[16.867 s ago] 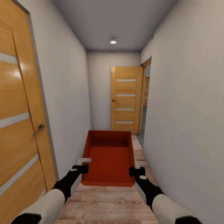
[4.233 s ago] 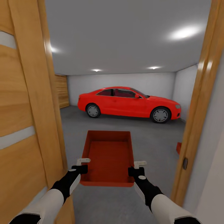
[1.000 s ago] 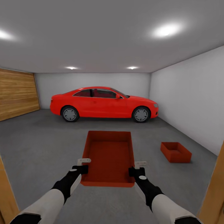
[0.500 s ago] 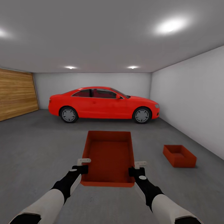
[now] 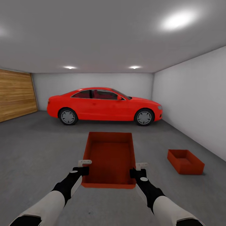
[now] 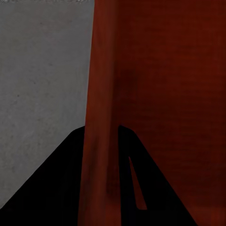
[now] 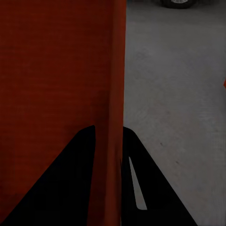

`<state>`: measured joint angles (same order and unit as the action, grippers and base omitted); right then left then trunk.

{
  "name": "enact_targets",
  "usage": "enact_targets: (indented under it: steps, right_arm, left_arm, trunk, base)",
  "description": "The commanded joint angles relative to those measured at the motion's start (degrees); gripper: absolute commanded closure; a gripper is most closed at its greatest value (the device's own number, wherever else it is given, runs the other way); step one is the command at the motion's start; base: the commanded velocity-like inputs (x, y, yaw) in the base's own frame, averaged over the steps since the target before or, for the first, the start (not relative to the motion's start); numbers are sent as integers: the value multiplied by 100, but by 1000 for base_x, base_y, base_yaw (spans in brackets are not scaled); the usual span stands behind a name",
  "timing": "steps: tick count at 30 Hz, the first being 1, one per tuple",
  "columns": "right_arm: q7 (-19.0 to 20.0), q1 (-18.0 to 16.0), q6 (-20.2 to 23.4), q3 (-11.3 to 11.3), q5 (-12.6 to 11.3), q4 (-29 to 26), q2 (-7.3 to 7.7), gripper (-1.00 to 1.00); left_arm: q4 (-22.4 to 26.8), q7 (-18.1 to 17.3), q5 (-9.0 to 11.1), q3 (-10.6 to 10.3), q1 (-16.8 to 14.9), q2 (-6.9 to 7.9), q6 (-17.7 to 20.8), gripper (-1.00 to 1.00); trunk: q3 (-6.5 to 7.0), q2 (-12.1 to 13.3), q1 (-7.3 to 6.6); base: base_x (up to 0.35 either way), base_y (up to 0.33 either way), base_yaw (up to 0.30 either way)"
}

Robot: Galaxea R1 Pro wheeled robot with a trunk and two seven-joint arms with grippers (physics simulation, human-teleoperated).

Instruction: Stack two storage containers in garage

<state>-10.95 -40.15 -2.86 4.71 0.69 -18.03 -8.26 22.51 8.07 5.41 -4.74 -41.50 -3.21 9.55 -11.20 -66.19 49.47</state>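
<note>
I am in the garage, holding one orange-red storage container (image 5: 110, 158) level in front of me above the dark grey concrete floor (image 5: 40, 150). My left gripper (image 5: 84, 165) is shut on its left wall (image 6: 101, 141), near the front corner. My right gripper (image 5: 138, 168) is shut on its right wall (image 7: 110, 155) in the same way. The other storage container (image 5: 185, 161) sits on the floor to my right, close to the pale wall.
A red car (image 5: 103, 106) stands crosswise at the far end of the room. A wooden panelled wall (image 5: 15, 95) closes the left side and a pale grey wall (image 5: 194, 103) runs along the right. Open concrete lies between me and the car.
The view has rolled forward from the doorway into the garage and the door frame has dropped out of sight. The container on the floor now appears nearer and further right. My grip is unchanged.
</note>
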Motion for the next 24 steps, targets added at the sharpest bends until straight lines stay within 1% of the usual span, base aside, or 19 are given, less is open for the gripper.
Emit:
enact_targets:
  steps: [1, 24]
  right_arm:
    - [-74, -3, -13, -87, -25, 19, 87, 100]
    - [-74, -4, -18, -84, -25, 13, 88, 100]
  left_arm:
    - [34, 222, -83, 238, -7, 65, 11, 100]
    - [34, 222, -81, 237, -8, 66, 11, 100]
  trunk:
    - [-7, -5, 4]
    - [-7, -5, 4]
  base:
    - [321, 0, 0]
    - [321, 0, 0]
